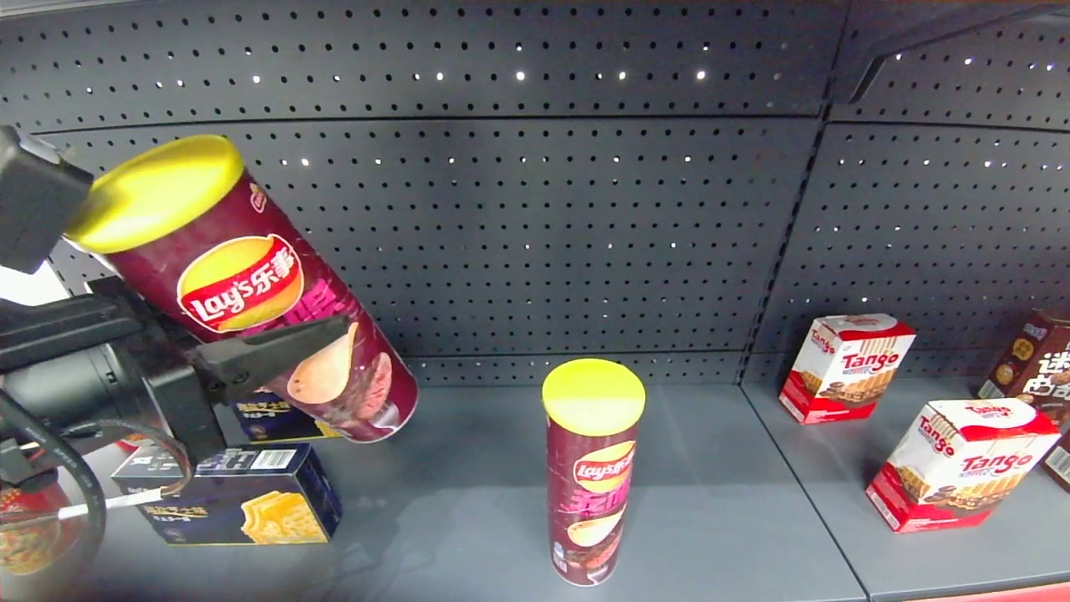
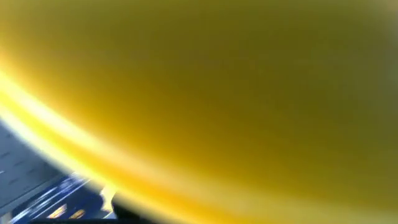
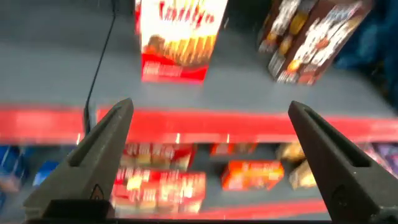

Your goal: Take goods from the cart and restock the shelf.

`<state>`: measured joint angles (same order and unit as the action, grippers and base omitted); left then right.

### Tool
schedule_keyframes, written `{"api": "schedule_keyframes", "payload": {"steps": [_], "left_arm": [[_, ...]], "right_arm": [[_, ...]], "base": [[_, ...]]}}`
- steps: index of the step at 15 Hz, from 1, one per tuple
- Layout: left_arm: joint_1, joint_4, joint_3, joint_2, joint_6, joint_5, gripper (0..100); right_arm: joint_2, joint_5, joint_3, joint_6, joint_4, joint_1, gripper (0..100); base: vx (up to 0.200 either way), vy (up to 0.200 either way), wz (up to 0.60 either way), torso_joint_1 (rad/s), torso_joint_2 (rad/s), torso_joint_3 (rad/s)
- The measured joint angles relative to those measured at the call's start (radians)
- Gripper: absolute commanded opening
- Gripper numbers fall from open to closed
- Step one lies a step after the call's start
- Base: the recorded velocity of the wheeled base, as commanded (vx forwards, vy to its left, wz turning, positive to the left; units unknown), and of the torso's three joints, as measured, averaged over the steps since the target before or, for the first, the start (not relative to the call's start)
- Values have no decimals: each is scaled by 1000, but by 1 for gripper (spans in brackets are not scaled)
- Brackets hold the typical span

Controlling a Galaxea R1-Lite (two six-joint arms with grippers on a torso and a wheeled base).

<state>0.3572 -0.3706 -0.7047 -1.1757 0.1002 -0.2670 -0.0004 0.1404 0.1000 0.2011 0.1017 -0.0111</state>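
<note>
Closest to you, your left end effector (image 1: pixel 309 343) is clamped on a maroon chips can (image 1: pixel 251 284), with 1 dark finger (image 1: pixel 276 347) lying across its label. The can is tilted, its yellow lid (image 1: pixel 159 192) up and toward your left and its base down by the grey shelf (image 1: pixel 468 502). You cannot tell whether the base touches. In the left wrist view that lid (image 2: pixel 217 93) sits right against the camera.

Your right end effector (image 3: pixel 211 107) is spread wide open and holds nothing, facing the shelf's red front edge (image 3: pixel 249 127).

Below the held can lie 2 dark blue boxes, 1 in front (image 1: pixel 242 493) and 1 behind (image 1: pixel 280 422). A second chips can (image 1: pixel 592 477) stands upright mid-shelf, well apart from the held one.

Farther right sit 2 red-and-white wafer boxes, 1 near the front (image 1: pixel 961 464) and 1 toward the back (image 1: pixel 844 364), with a brown box (image 1: pixel 1032 359) at the edge. The perforated back panel (image 1: pixel 543 209) closes the shelf.
</note>
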Motion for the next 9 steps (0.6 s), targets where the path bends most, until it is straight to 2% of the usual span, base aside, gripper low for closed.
{"api": "schedule_keyframes", "payload": {"steps": [3, 4, 6, 9], "left_arm": [[35, -6, 7, -53, 1, -16, 0], [38, -6, 7, -74, 0, -56, 0], [40, -9, 2, -110, -1, -97, 0], [37, -86, -32, -205, -1, -113, 0]], "right_arm": [[0, 0, -32, -6, -35, -1, 100], [0, 0, -35, -14, -38, 0, 100], [0, -3, -39, -33, -38, 1, 100], [0, -10, -41, -40, -38, 0, 100]], "base": [[0, 0, 0, 0, 0, 0], [0, 0, 0, 0, 0, 0], [0, 0, 0, 0, 0, 0], [0, 0, 0, 0, 0, 0]]}}
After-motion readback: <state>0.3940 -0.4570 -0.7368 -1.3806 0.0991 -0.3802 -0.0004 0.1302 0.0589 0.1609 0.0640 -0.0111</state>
